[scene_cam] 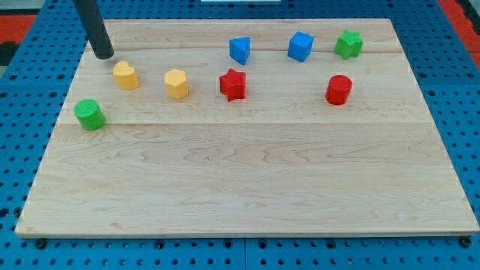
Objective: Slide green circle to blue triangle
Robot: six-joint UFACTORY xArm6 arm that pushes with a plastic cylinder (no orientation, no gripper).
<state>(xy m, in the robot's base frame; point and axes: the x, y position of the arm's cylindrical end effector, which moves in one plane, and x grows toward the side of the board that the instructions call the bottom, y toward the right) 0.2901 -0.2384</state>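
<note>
My tip [104, 55] stood at eleven o'clock on the worktop [247, 195], no claw fitted. The green circle [89, 114] sat at nine, untouched; I judged the blue triangle [239, 49] far off toward twelve.

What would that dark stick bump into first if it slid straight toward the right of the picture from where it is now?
Probably nothing near: my tip sits at the view's top left, and the yellow block lies just below that line. The first likely contact is the blue triangle, though depth makes that uncertain.
</note>
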